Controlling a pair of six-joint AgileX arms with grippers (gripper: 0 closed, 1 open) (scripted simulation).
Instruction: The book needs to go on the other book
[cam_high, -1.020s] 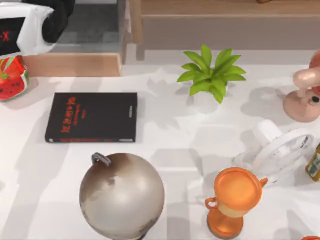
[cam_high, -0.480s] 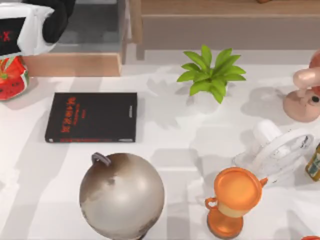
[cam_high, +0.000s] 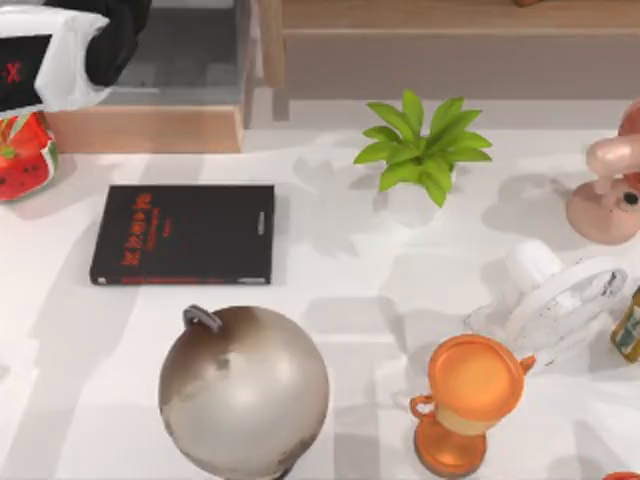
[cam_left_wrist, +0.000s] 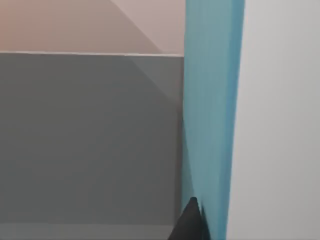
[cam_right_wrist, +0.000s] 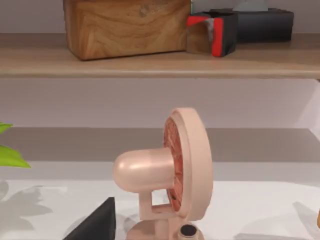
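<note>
Light blue book stands on edge close before the left wrist camera, a dark fingertip of the left gripper touching its cover; whether the fingers are clamped on it cannot be told. Black book with red lettering lies flat on the left half of the white table, just behind the globe. The carrying step appears under way. Next, the blue cover must be levelled and lowered squarely onto the black one, clear of the globe. Right gripper idles facing a pink fan.
</note>
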